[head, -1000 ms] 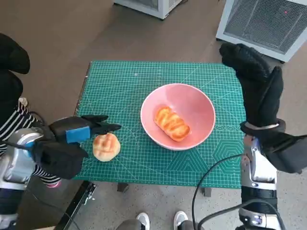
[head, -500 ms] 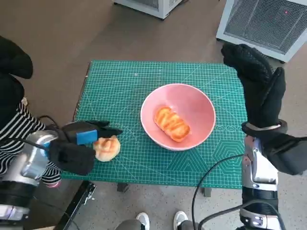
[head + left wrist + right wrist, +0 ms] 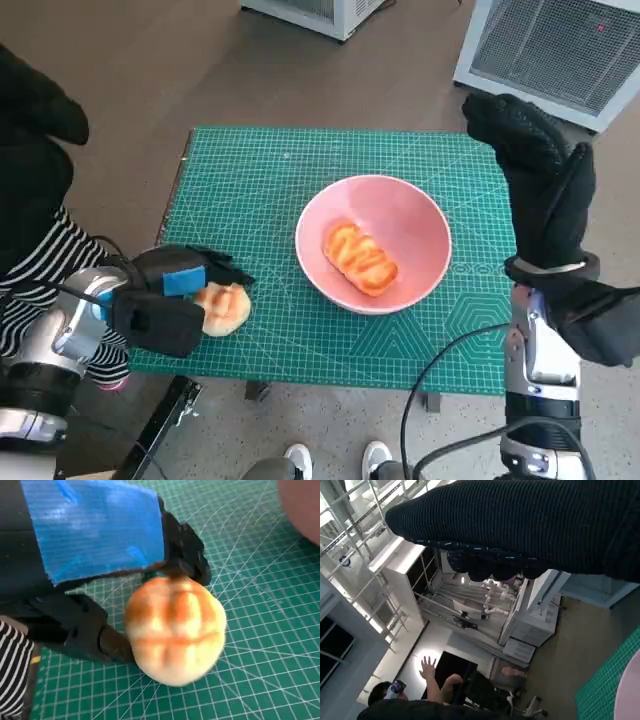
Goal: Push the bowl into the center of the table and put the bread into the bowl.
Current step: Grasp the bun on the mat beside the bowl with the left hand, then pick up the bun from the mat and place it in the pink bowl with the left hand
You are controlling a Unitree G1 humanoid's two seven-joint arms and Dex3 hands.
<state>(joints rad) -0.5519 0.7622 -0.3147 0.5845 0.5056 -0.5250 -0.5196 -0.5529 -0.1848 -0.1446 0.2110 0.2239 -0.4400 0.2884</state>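
Head view showed the pink bowl (image 3: 373, 243) near the middle of the green cutting mat (image 3: 260, 180) on the counter (image 3: 184, 150), with one striped bread roll (image 3: 359, 257) already lying inside it. A second, round bread roll (image 3: 224, 306) lay on the mat near the counter's left front edge, well apart from the bowl. The left robot hand (image 3: 178, 290) was clamped on this roll, its black fingers (image 3: 187, 555) over the top and a thumb against its side. The right robot hand (image 3: 535, 170) was raised beside the bowl with its fingers extended, holding nothing.
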